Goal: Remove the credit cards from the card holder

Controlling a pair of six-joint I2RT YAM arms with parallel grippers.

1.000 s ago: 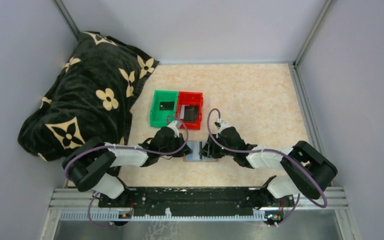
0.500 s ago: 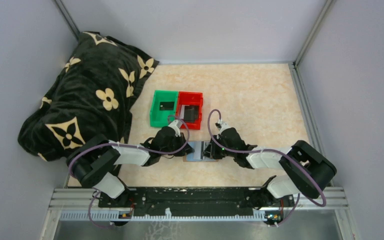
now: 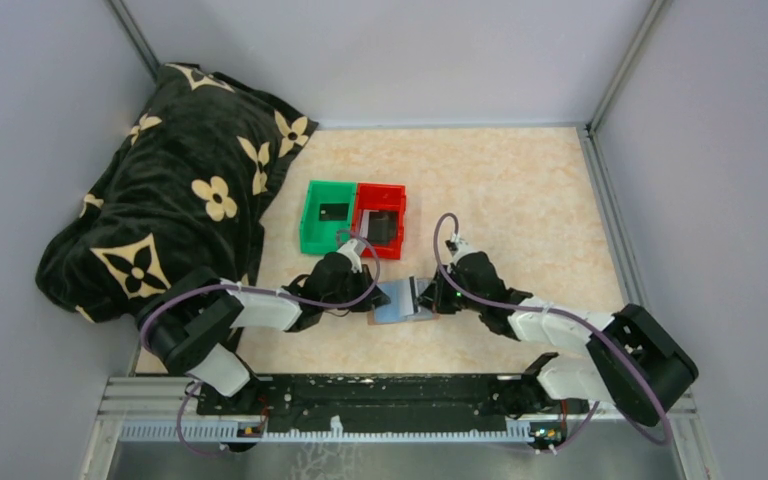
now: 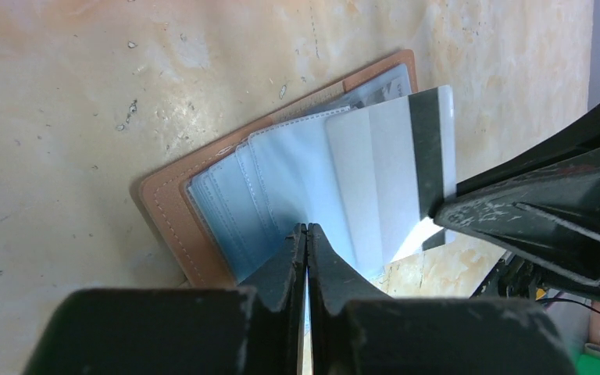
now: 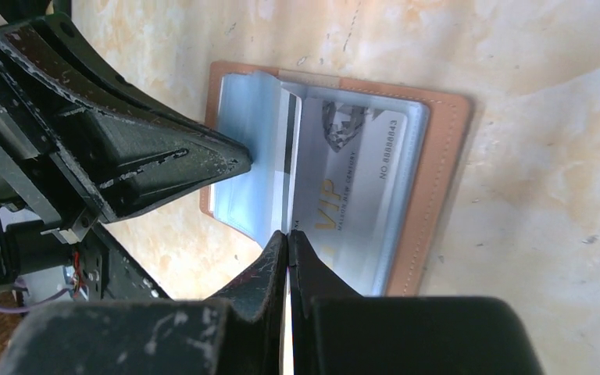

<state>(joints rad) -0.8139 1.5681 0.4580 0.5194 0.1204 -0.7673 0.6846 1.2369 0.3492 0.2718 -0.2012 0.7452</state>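
The tan card holder [image 3: 397, 303] lies open on the table between both arms, its pale blue pockets [image 4: 226, 211] facing up. My left gripper [image 4: 306, 228] is shut on the edge of a raised blue inner leaf. My right gripper [image 5: 287, 233] is shut on the end of a white credit card [image 4: 391, 172] with a black stripe. That card stands partly out of a pocket. A silver VIP card [image 5: 359, 180] sits in the clear pocket on the holder's right half. In the top view the left gripper [image 3: 368, 292] and the right gripper [image 3: 428, 295] flank the holder.
A green bin [image 3: 312, 232] and a red bin [image 3: 390, 248] stand side by side just behind the holder, each with a dark card inside. A black flower-print blanket [image 3: 170, 200] is heaped at the back left. Grey walls enclose the table.
The right gripper has closed on the striped card and drawn back to the right, sliding the card partway out. The left gripper has stayed shut on the holder.
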